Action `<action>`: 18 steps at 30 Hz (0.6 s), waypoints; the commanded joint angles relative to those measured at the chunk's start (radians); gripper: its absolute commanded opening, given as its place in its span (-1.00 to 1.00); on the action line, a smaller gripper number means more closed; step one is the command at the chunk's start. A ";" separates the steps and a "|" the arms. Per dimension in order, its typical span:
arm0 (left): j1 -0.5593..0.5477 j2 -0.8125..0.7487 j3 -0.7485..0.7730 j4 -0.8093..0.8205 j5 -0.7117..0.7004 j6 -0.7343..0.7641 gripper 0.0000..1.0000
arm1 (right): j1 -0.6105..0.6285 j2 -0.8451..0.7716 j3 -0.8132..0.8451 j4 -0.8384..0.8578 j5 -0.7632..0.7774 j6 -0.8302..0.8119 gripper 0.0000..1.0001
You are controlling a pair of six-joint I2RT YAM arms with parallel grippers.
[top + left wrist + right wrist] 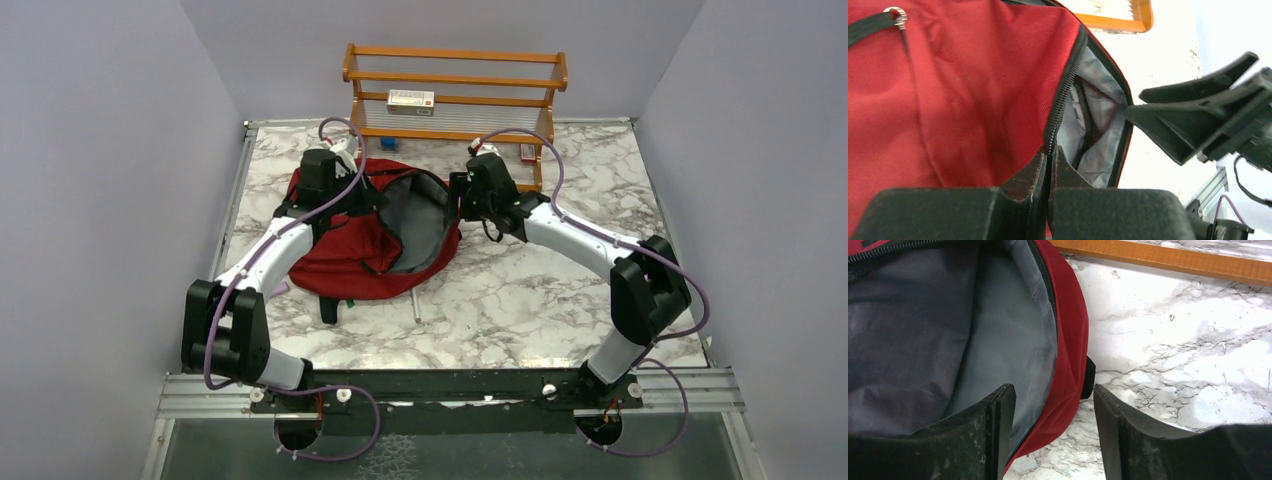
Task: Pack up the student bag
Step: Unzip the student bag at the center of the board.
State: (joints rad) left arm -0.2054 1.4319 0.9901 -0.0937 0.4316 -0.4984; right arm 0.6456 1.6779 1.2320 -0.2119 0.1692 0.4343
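The student bag [340, 255], dark red with a grey lining, lies on the marble table with its main compartment gaping open toward the right. My left gripper [1050, 156] is shut on the black zipper edge of the opening near the middle of the bag. My right gripper [1050, 395] is open and straddles the bag's right rim [1070, 340]: one finger [998, 415] is inside over the lining, the other finger [1108, 415] is outside over the table. In the top view the right gripper [462, 200] sits at the bag's right edge. It also shows from the left wrist [1135, 102].
A wooden rack [455, 80] stands at the back with a white box [411, 101] on a shelf. A small blue object [388, 143] and a small red one [527, 152] sit near its foot. A thin stick [415, 305] lies in front of the bag.
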 commanded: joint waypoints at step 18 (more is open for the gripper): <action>-0.153 0.078 0.122 0.001 0.050 0.082 -1.00 | -0.049 0.009 0.066 -0.022 -0.127 0.002 -0.99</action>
State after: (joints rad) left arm -0.3248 1.4933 1.0676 -0.1005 0.4412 -0.4427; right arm 0.6018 1.7470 1.2781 -0.2424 0.0757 0.4446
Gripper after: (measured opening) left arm 0.016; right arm 0.042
